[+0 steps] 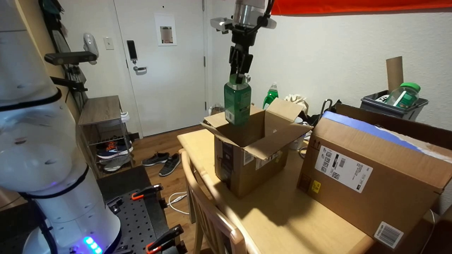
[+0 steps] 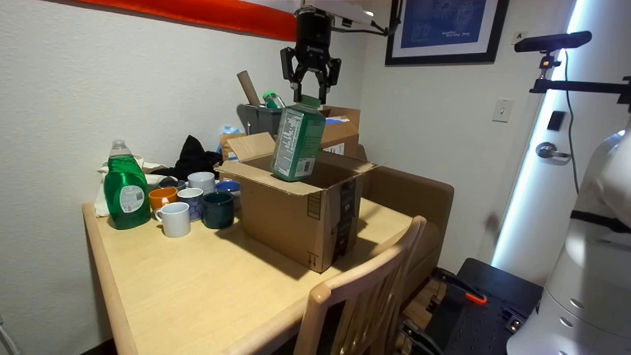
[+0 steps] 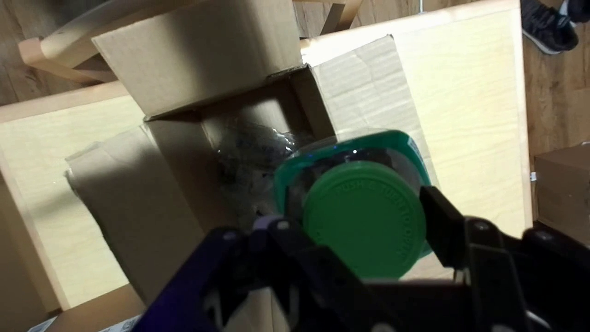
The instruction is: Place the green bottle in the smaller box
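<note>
One green bottle (image 2: 298, 142) in pincer (image 2: 310, 96)

Cannot read the fine print on the green bottle (image 2: 296, 143), nor make out, in the wrist view, the bottle's base under the cap (image 3: 364, 219), or the kind of clear, glinting stuff (image 3: 249, 161) inside the smaller box (image 3: 184, 157). By the table's (image 2: 177, 281) wall-side corner, can see the overlapped rear mugs (image 2: 201, 180) only in part and, in an exterior view, only the top of the squeeze bottle (image 1: 271, 95). Get the larger box (image 1: 392, 190), by the opposite short edge, cropped at right in an exterior view, and the chair (image 2: 314, 310), by the long edge, cropped below in both exterior views.
</note>
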Motion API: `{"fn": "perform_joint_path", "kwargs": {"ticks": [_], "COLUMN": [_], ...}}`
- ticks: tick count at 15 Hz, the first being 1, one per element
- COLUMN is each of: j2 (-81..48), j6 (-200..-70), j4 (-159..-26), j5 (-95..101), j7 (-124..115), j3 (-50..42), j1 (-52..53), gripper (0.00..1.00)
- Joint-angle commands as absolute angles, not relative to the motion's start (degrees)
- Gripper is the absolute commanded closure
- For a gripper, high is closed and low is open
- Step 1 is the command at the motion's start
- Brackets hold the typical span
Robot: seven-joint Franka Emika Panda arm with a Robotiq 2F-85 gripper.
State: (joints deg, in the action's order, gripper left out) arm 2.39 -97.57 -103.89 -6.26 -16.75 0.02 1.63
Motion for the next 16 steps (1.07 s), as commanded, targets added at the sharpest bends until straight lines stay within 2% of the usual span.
{"fn": "perform_joint_path", "kwargs": {"ticks": [1, 16], "j2": [4.36, 1.46], "j6": [-99.47, -101.1], "j4": [-106.77, -109.05], "j5": [-7.48, -8.8], "j7": [-14.55, -9.26], "j3": [-0.36, -2.71], "j1": [0.51, -1.95], "gripper": [0.61, 0.61]}}
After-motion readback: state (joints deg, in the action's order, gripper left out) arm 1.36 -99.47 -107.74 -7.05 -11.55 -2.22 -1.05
